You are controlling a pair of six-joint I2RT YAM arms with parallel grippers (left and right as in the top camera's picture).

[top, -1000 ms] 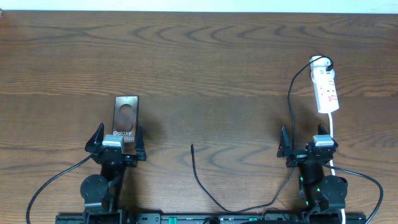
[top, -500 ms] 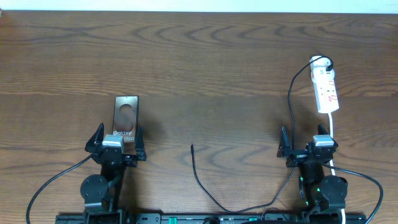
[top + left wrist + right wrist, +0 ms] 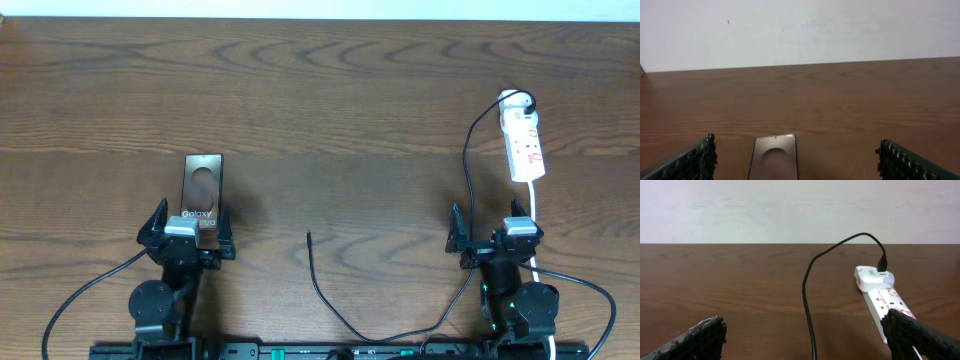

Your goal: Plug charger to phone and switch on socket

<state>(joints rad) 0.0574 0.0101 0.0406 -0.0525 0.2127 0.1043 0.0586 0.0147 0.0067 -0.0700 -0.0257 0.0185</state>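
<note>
The phone [image 3: 201, 190] lies flat at the left of the table, its "Galaxy" lettering at the near end, and its far end shows in the left wrist view [image 3: 775, 157]. My left gripper [image 3: 186, 229] stands open high above the table, short of the phone, holding nothing. The charger cable [image 3: 466, 170] runs from the white adapter on the socket [image 3: 524, 143] down the right side and loops along the front edge to its plug tip [image 3: 309, 236], which lies loose at mid-table. My right gripper [image 3: 495, 231] is open and empty near the cable [image 3: 808, 305], in front of the socket [image 3: 882, 300].
A white cord [image 3: 538, 215] leaves the socket's near end and runs past the right arm. The table's far edge meets a white wall [image 3: 790, 210]. Black arm cables [image 3: 90, 290] trail along the front edge.
</note>
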